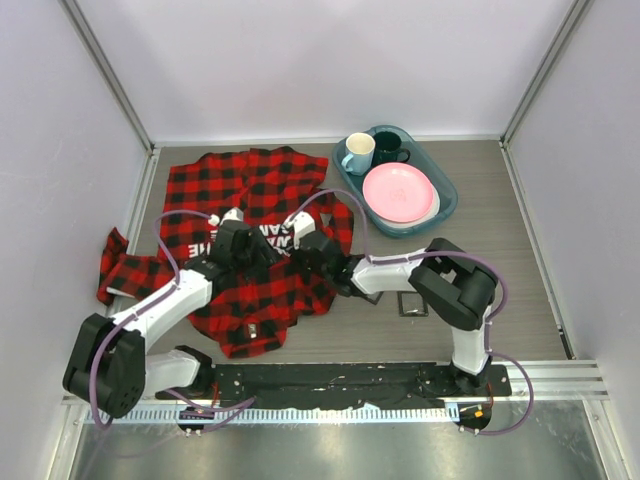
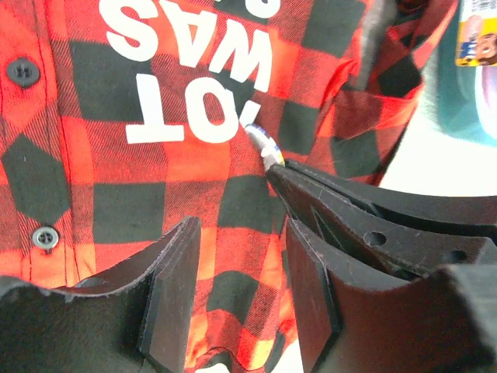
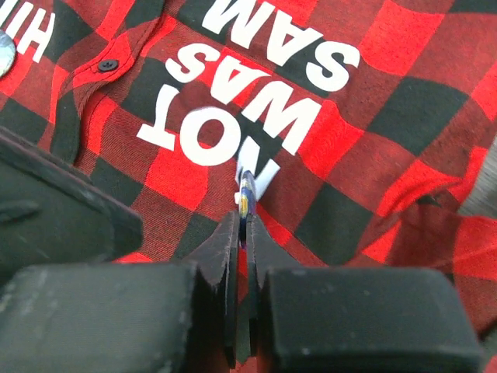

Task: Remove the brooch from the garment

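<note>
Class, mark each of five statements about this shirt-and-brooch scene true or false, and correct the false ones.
1. The right gripper is shut on the brooch. True.
2. The left gripper is clamped on a shirt button. False: its jaws stand open, with only plain fabric of the garment between them.
3. The pink plate lies on the garment. False: it lies in the teal tray beside the garment.
4. A pale mug and a dark mug stand in the tray. True.
5. The brooch sits by the white lettering. True.
</note>
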{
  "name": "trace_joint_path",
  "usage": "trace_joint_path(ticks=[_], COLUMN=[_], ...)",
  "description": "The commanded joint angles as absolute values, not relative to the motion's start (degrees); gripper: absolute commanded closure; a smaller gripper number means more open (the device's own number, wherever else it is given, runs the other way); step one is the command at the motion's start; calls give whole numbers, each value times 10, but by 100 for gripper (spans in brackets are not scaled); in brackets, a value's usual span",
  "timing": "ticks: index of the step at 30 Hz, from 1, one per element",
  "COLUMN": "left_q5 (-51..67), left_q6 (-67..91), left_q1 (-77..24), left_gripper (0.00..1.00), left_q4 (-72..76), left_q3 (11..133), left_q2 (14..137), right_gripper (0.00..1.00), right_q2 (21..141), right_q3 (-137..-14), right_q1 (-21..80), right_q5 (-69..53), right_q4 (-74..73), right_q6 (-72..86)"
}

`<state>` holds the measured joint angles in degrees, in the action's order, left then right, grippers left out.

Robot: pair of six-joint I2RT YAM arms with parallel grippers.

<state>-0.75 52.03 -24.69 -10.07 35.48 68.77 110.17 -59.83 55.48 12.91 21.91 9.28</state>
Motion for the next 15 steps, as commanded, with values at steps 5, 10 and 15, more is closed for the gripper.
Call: trace_joint_path(ticks=[5,10,15], left_q5=[23,32,61], left_q6=[502,498,501], left_q1=[-239,-236,-235], left_gripper=[50,53,56], left_q4=[-23,13,44], left_q3=[374,374,401], left_q2=[708,750,819], right_gripper=[99,99,99], right_q2=[1050,1039,1048], right_q3=[-529,-499,-501], right_q1=[496,488,477], right_q5=[45,43,22], right_q4=[277,304,305], right_q6=[199,212,217])
